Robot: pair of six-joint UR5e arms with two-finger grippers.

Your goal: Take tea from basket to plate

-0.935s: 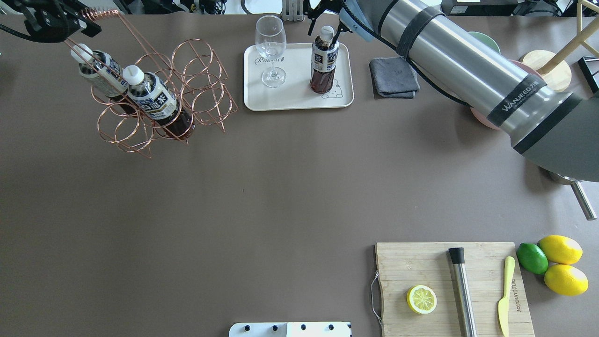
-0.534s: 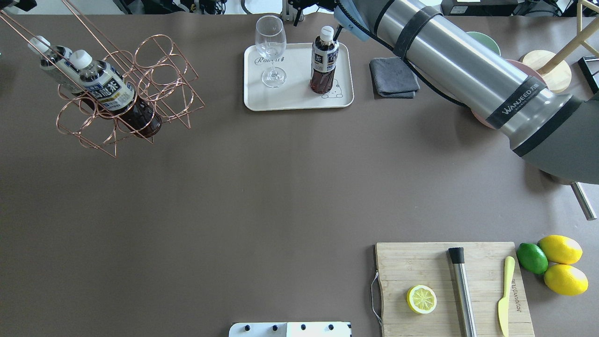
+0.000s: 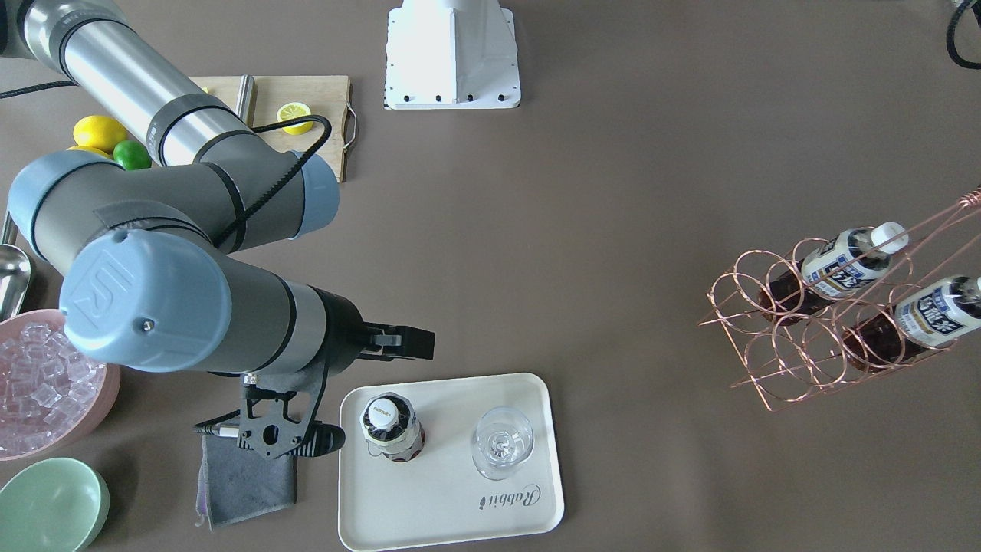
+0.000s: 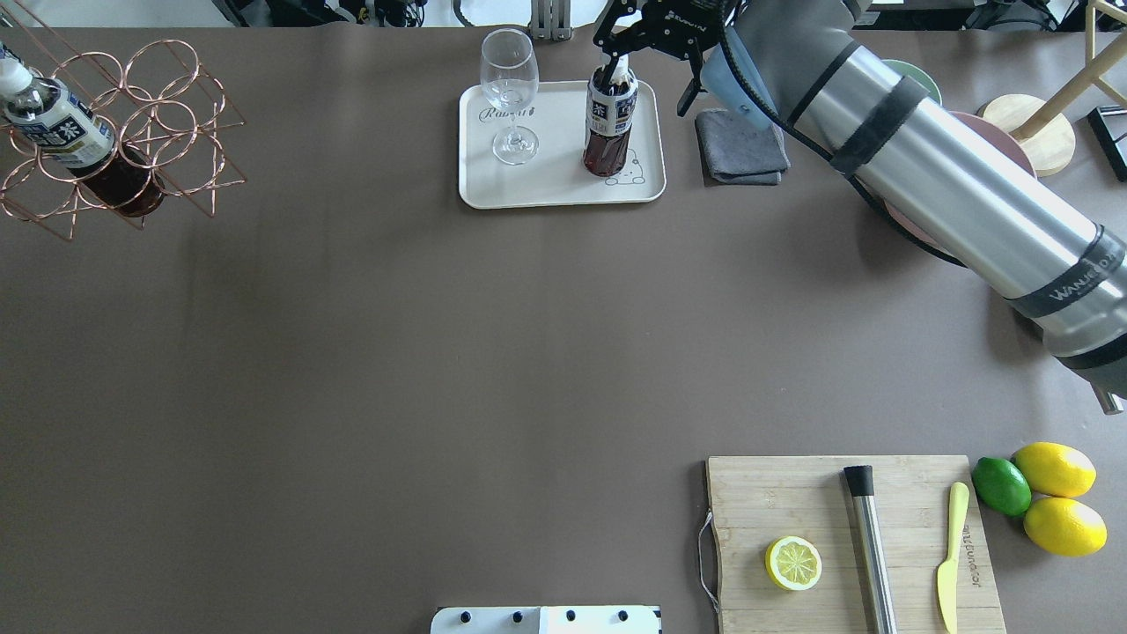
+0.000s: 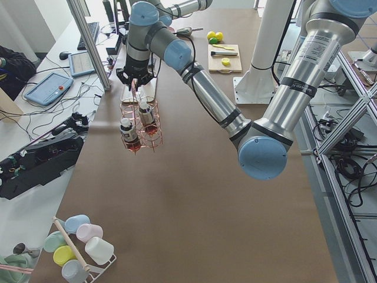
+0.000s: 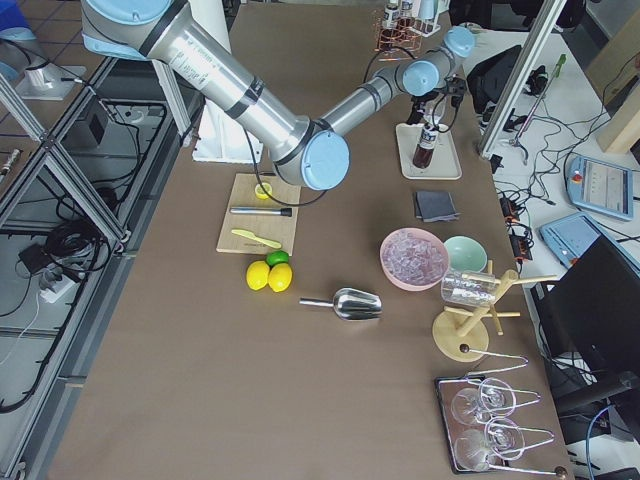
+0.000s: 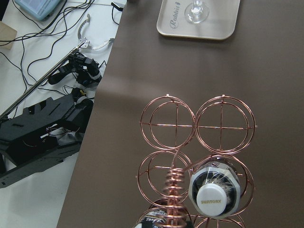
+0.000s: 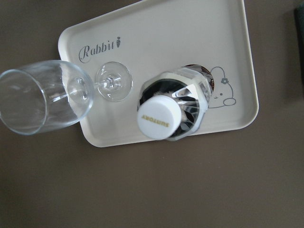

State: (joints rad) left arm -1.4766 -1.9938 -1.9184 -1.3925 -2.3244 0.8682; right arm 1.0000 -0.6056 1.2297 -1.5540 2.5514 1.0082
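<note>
One tea bottle (image 4: pixel 609 123) stands upright on the cream plate (image 4: pixel 546 189), next to the bear drawing; it also shows in the right wrist view (image 8: pixel 173 111). My right gripper (image 4: pixel 615 46) hangs open just above its white cap and touches nothing. The copper wire basket (image 4: pixel 132 132) hangs tilted in the air at the far left and holds two more tea bottles (image 3: pixel 843 264) (image 3: pixel 931 314). My left gripper (image 5: pixel 134 76) is at the basket's handle (image 7: pixel 173 194). It shows only in the side view, but it must be shut, since the basket hangs from it.
A wine glass (image 4: pixel 509 84) stands on the plate's left half. A grey cloth (image 4: pixel 741 145) lies right of the plate. Behind the right arm are a pink ice bowl (image 3: pixel 46 383) and a mint bowl (image 3: pixel 50 506). A cutting board (image 4: pixel 850 493) and lemons (image 4: pixel 1052 493) lie front right.
The basket with its two bottles has swung further left and up. My right gripper has let go of the bottle on the plate and risen above it.
</note>
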